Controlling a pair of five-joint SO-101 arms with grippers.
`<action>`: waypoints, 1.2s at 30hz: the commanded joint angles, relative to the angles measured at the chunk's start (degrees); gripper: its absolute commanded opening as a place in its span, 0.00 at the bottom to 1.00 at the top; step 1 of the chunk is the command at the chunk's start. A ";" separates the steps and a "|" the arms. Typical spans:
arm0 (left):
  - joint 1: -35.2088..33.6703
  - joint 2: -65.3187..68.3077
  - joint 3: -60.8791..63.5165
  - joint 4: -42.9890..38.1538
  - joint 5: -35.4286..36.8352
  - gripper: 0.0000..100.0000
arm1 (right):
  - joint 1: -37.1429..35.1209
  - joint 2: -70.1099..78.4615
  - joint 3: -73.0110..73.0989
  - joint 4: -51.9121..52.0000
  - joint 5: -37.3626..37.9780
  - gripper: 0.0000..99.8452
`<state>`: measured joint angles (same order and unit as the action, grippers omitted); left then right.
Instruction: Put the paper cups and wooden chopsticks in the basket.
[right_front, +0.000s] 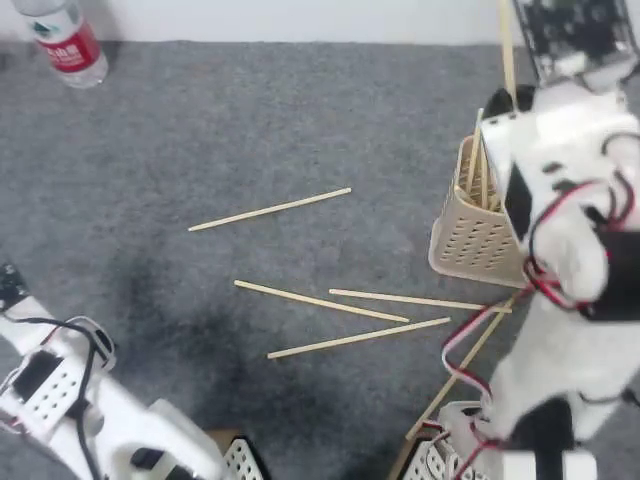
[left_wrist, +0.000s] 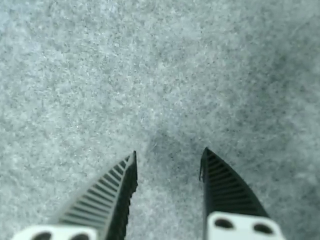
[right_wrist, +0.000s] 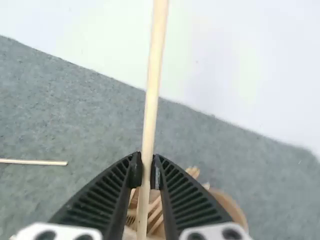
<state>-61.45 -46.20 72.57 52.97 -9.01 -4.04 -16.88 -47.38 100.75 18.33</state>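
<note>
Robot test bench, grey felt tabletop (right_front: 200, 130), plain white wall (right_front: 300, 15)

Pale chopstick (right_wrist: 153, 75), beige perforated basket (right_front: 472, 240)

Even, bright light covers my table (right_front: 300, 120). A soft shadow (left_wrist: 161, 141) lies on it by my left tool (left_wrist: 169, 151).
</note>
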 joint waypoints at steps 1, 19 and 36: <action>0.53 -0.70 -0.22 -1.32 0.00 0.20 | 0.31 -7.43 10.64 1.10 -2.29 0.01; 2.29 -0.70 -0.13 -1.67 0.00 0.20 | 0.92 -34.24 75.78 -57.36 -6.24 0.01; 3.52 -0.79 1.01 -3.60 0.09 0.20 | 6.73 -34.95 90.37 -61.76 -2.73 0.33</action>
<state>-58.55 -46.20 73.80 50.33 -9.01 2.37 -50.02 44.84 35.69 12.44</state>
